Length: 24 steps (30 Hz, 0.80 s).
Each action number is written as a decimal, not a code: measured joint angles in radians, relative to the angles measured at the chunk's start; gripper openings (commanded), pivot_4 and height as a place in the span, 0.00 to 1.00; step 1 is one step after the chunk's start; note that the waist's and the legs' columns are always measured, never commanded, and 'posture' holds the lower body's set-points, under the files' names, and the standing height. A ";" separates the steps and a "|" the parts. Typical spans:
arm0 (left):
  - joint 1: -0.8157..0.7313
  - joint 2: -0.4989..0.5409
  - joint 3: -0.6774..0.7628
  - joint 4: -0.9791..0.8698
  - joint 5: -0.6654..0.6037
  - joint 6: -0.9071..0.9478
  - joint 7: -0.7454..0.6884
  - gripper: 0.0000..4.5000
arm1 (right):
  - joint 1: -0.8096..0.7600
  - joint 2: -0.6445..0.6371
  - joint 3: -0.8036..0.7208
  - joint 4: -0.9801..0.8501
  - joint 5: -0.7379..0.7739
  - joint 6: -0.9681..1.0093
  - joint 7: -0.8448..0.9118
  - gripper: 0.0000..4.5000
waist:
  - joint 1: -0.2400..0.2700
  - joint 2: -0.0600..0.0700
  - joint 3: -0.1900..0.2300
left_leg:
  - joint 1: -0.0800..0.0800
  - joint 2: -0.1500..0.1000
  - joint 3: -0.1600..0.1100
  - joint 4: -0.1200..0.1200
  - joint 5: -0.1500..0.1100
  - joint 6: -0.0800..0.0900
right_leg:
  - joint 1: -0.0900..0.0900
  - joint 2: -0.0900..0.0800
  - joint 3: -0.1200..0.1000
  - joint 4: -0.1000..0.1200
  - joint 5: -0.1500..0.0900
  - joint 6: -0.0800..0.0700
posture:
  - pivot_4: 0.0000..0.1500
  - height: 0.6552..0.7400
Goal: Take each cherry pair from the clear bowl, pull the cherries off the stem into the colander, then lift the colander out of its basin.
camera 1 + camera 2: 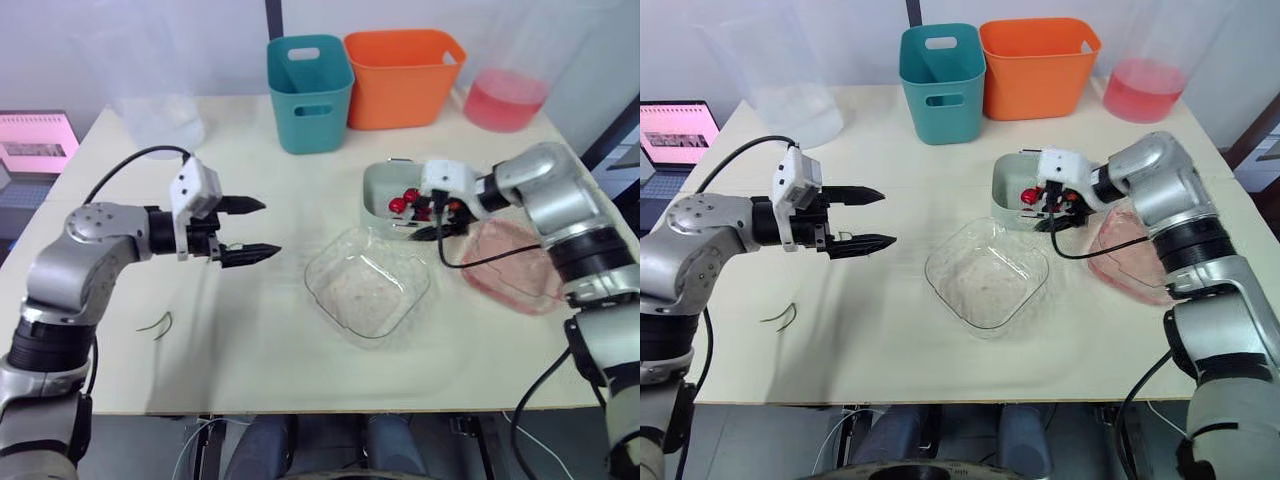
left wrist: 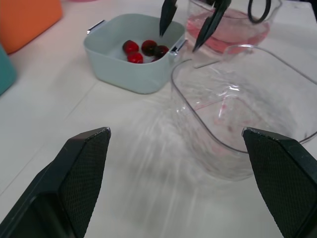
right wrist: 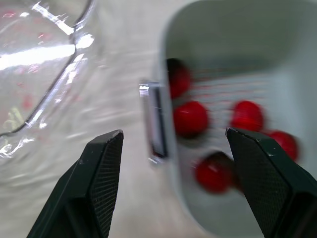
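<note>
Cherries point(image 1: 405, 200) lie loose in colander point(image 1: 378, 195), just beyond empty clear bowl point(image 1: 367, 282). Right gripper point(image 2: 179, 42), fingers spread and holding nothing, hangs just above colander's bowl-side handle point(image 3: 153, 119); left gripper point(image 1: 272, 228), likewise spread, well apart leftward

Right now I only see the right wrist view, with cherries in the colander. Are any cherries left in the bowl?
Observer: No, the bowl looks empty, just pink smears.
Operator: Where's the other gripper?
Observer: The left gripper hangs open above the table, left of the bowl, holding nothing.
Operator: Any stems lying around?
Observer: Things like stems lie on the table, left of the bowl.
</note>
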 measured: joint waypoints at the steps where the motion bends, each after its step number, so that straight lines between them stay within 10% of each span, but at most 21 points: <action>1: 0.000 0.000 0.004 0.007 0.001 -0.010 0.005 1.00 | 0.010 -0.015 -0.042 -0.035 0.019 0.027 -0.011 0.81 | 0.000 0.000 0.000 | 0.000 0.000 0.000 0.000 0.000 0.000 | 0.000 0.000 0.000 0.000 0.000 0.000 | 1.00 1.00; 9: 0.098 -0.009 0.189 0.001 0.011 -0.023 0.190 1.00 | 0.456 0.006 -0.636 -0.469 0.311 0.258 -0.271 0.81 | 0.009 0.000 0.000 | 0.000 0.000 -0.001 0.000 0.000 0.000 | 0.001 -0.001 0.000 0.004 0.000 0.000 | 1.00 1.00; 15: 0.270 -0.014 0.247 -0.048 0.029 -0.012 0.274 1.00 | 0.805 0.031 -0.965 -0.688 0.436 0.409 -0.379 0.99 | 0.007 0.000 -0.001 | 0.002 0.000 0.000 0.000 -0.003 0.005 | 0.001 0.000 0.002 0.003 0.000 0.000 | 1.00 1.00; 24: 0.415 -0.032 0.318 -0.087 -0.008 0.008 0.298 1.00 | 0.969 -0.034 -1.153 -0.475 0.511 0.357 -0.347 0.99 | 0.000 0.000 -0.001 | 0.011 0.001 0.003 -0.001 -0.006 0.010 | 0.011 0.000 0.004 -0.003 0.000 0.000 | 1.00 1.00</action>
